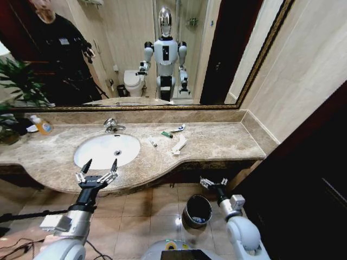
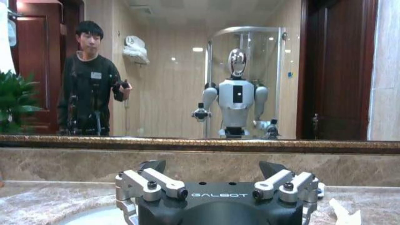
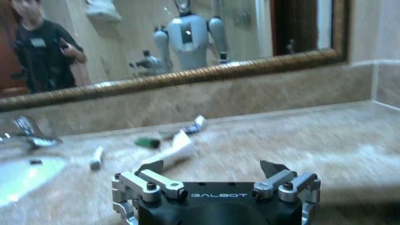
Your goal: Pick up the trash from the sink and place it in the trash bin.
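The white oval sink [image 1: 107,150] is set in a marble counter. The trash lies on the counter to its right: a small white tube [image 1: 153,142], a green-ended tube [image 1: 167,134], a blue-ended tube [image 1: 178,128] and a long white wrapper [image 1: 179,144]. My left gripper [image 1: 100,167] is open over the counter's front edge, just before the sink. My right gripper [image 1: 213,182] is open below the counter edge, above and right of the dark round trash bin [image 1: 197,211] on the floor. The right wrist view shows the wrapper [image 3: 175,152] and green-ended tube [image 3: 147,141] ahead of the open right gripper [image 3: 212,166].
A chrome faucet [image 1: 112,125] stands behind the sink. An orange bottle [image 1: 42,125] and a plant [image 1: 13,92] are at the counter's far left. A mirror runs along the back wall, with a side wall to the right. The floor is tiled.
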{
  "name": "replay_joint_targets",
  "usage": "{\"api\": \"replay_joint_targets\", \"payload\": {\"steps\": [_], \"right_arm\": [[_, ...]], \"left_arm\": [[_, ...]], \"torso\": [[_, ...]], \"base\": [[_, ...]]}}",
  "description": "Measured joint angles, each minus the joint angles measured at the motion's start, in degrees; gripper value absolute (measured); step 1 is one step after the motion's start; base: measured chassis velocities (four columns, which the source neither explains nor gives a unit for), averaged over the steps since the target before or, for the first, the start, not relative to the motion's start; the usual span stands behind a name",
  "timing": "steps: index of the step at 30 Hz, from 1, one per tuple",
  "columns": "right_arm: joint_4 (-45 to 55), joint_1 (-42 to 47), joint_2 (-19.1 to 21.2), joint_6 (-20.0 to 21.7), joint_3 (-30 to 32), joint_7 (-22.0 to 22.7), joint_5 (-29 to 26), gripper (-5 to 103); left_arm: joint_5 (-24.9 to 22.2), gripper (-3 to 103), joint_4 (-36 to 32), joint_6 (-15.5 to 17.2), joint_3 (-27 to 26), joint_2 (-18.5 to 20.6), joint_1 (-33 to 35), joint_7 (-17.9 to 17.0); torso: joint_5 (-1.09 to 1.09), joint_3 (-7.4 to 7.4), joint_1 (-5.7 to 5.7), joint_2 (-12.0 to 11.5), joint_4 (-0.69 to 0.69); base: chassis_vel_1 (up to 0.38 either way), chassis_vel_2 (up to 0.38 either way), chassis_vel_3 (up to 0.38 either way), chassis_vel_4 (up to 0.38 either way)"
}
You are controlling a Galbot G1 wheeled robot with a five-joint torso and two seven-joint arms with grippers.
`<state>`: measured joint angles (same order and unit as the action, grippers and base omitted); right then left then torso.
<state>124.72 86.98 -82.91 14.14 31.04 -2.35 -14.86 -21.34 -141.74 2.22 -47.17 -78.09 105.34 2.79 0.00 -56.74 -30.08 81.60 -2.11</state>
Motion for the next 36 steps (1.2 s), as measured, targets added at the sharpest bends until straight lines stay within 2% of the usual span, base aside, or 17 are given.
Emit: {"api": "replay_joint_targets", "payload": {"steps": [9, 13, 18, 24, 36], "right_arm": [[-4.85, -9.87, 3.03, 3.14, -3.69, -0.15, -1.66, 100], [-9.42, -16.16, 4.26, 3.30, -7.78, -0.45, -1.61, 100], [-13.18, -21.17, 3.76, 3.33, -10.64, -0.08, -1.35, 100], [-18.35, -26.74, 1.54, 4.77, -14.85, 2.73, -2.49, 100], [-25.60, -28.85, 0.29, 4.34, -16.72, 4.22, -1.80, 100]], "left_arm": [[0.00, 100, 0.00, 0.00, 0.00, 0.00, 0.00, 0.00], [0.00, 100, 0.00, 0.00, 0.00, 0.00, 0.00, 0.00], [0.00, 100, 0.00, 0.00, 0.00, 0.00, 0.00, 0.00], [0.00, 100, 0.00, 0.00, 0.00, 0.00, 0.00, 0.01], [0.00, 100, 0.00, 0.00, 0.00, 0.00, 0.00, 0.00]], "torso": [[0.00, -0.01, -0.01, 0.00, 0.00], [0.00, -0.01, -0.01, 0.00, 0.00], [0.00, -0.01, -0.01, -0.01, 0.00], [0.00, -0.01, -0.01, 0.00, 0.00], [0.00, 0.00, -0.01, 0.00, 0.00]], "base": [[0.000, 0.000, 0.000, 0.000], [0.000, 0.000, 0.000, 0.000], [0.000, 0.000, 0.000, 0.000], [0.000, 0.000, 0.000, 0.000], [0.000, 0.000, 0.000, 0.000]]}}
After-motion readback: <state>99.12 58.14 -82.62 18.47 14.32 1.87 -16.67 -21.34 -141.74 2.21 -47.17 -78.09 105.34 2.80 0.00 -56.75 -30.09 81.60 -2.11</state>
